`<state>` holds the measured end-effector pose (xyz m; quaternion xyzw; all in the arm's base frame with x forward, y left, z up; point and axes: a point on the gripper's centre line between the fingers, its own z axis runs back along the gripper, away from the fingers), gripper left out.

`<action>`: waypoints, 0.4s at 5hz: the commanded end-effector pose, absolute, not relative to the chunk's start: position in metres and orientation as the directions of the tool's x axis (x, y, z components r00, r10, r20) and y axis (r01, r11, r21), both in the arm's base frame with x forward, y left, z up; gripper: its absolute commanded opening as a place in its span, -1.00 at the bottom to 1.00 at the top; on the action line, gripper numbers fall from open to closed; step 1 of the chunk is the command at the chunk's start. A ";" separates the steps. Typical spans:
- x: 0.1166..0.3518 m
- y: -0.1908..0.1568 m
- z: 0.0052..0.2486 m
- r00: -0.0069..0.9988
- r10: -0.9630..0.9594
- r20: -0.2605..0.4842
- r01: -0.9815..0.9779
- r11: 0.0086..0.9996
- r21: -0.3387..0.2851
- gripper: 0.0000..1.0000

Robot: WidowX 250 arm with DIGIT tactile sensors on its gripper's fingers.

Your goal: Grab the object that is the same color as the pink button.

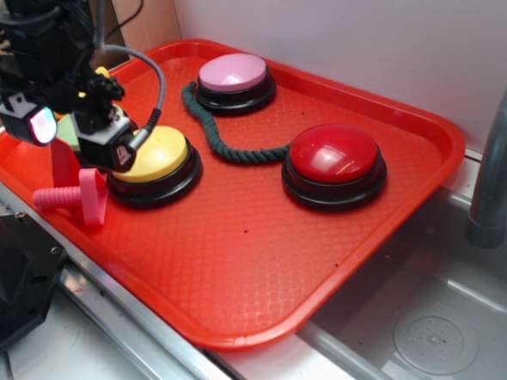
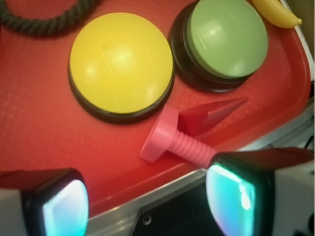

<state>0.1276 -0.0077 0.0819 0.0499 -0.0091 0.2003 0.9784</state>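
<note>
On tray [image 1: 387, 250]: four buttons, one bolt [image 2: 173, 139].

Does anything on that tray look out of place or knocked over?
The pink bolt lies tipped on its side at the tray's edge, propped against a dark red wedge. A green rope snakes loosely between the buttons, and a toy banana sits in one corner.

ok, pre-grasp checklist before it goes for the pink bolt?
1. Target found: pink bolt lies on the tray near its front edge: ok.
2. Colour match with pink button: ok.
3. Gripper open, nothing held: ok.
4. Bolt centred between the fingers: not ok, shaft end sits at the right-hand finger in the wrist view.
5. Clearance: dark red wedge touches the bolt, yellow button close: not ok.
6. Height above bolt: a few cm.
</note>
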 end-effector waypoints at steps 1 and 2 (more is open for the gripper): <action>0.135 -0.001 0.059 0.919 0.392 0.043 -0.394 0.906 0.154 1.00; 0.137 0.002 0.045 0.903 0.427 0.040 -0.427 0.885 0.187 1.00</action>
